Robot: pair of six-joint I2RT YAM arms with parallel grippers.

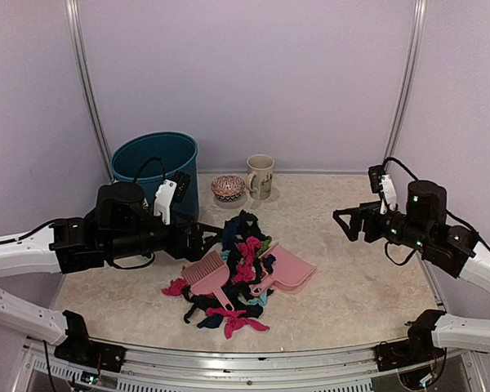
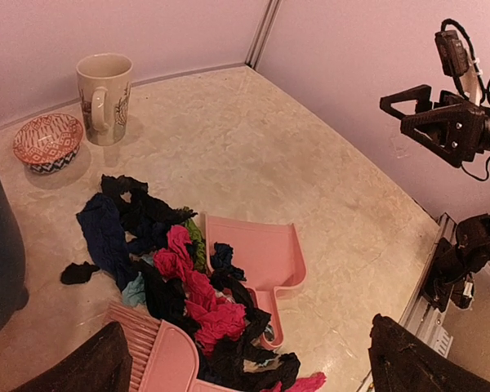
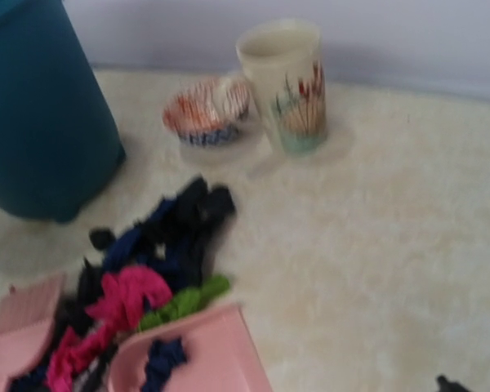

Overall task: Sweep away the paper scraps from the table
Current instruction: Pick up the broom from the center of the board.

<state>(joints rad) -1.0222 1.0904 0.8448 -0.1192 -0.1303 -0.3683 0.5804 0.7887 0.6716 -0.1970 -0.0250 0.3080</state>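
Judging by how things lie, the sweeping has not begun. The paper scraps [image 1: 243,261] sit in one loose heap of black, navy, magenta, teal and green on the tabletop [image 1: 367,286], just ahead of and below the left claw [image 1: 206,238] and well across from the right claw [image 1: 347,224]. Both claws are spread wide and grasp nothing. The pink brush [image 1: 206,273] lies under the left claw's tips, on top of the heap's edge. The pink dustpan [image 1: 287,269] lies on the heap's far side from that claw, the side nearer the right claw, and neither tool is picked up. Taking up both tools, gathering the scraps and dumping them all appears left to do. As for containers, a few dark scraps lie over the dustpan's edge, but most of its tray is bare. The teal bin [image 1: 147,159], just beyond the left claw, shows no scraps in the part of its inside that is visible. The patterned bowl [image 1: 228,188] and the mug [image 1: 260,175], farther out from both claws, look empty, though the mug's depth is hidden.
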